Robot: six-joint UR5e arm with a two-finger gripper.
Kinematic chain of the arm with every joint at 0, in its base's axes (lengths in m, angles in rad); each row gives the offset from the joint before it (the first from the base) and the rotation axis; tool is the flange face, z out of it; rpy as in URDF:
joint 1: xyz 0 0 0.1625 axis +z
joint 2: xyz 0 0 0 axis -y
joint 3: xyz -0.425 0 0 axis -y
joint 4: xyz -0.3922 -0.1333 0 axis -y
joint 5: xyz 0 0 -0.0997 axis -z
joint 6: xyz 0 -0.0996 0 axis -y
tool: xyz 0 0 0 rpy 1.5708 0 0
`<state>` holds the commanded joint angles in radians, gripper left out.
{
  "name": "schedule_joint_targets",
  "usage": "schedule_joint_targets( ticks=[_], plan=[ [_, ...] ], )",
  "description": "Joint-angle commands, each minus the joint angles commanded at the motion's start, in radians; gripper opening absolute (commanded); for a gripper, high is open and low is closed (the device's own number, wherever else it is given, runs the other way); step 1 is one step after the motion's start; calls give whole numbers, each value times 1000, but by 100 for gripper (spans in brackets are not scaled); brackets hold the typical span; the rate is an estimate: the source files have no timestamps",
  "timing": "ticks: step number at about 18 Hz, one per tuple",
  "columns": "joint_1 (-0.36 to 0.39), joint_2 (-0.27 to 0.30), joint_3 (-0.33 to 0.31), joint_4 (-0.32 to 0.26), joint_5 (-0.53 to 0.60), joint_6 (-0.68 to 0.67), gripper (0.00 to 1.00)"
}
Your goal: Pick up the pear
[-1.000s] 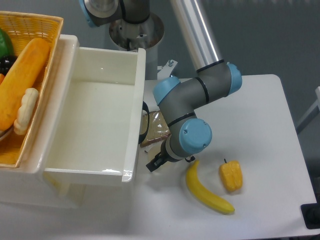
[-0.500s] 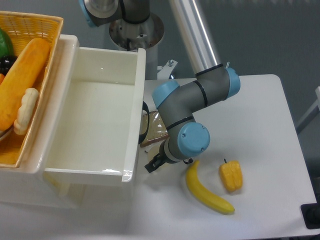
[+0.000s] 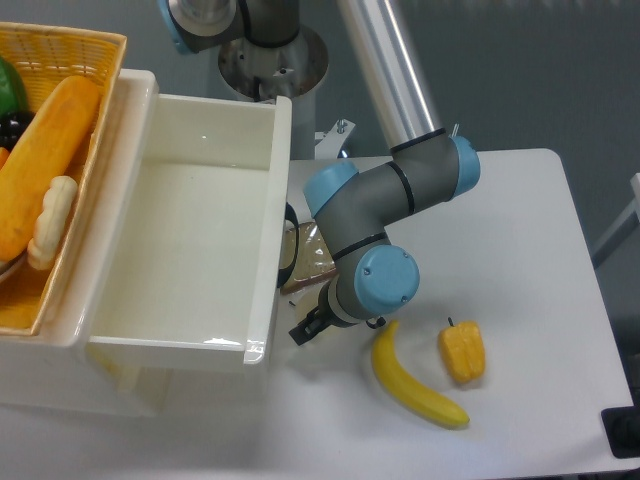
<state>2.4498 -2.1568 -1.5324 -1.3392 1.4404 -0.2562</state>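
Here, step in hand: the reach, as I judge it; the gripper is low over the table, tucked just beside the white bin's right wall, and nothing shows lifted
Pear: only partly visible in this view; it lies under the gripper, near the bin wall
Gripper state: only a dark tip shows below the wrist, so whether the jaws stand apart or together cannot be told
Next move: probably a short, careful descent and a close, once the fruit is confirmed between the fingers
Edges: the bin wall is right against the working spot on the left; a clear packet lies beside it
Open room: bare table to the right and behind; the banana and yellow pepper lie near on the front side, so lift straight up
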Motion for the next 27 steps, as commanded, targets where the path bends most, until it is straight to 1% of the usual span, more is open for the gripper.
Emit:
schedule_joint_targets(
  ticks=[2,6,7,10,14,15,19,23,24,27],
  plan=[
    [0,-2,-2,2,2,0,92],
    [-3,-2,0,3,2,2,87],
    [-3,2,0,3,2,2,84],
    [-3,6,2,2,2,2,78],
    [-2,9,8,2,2,3,73],
    [0,11,11,0,2,3,69],
    [2,25,32,-2,26,11,69],
    [2,29,69,-2,74,124,68],
    [2,38,78,-3,84,152,68],
    [9,80,80,0,136,271,67]
  ],
)
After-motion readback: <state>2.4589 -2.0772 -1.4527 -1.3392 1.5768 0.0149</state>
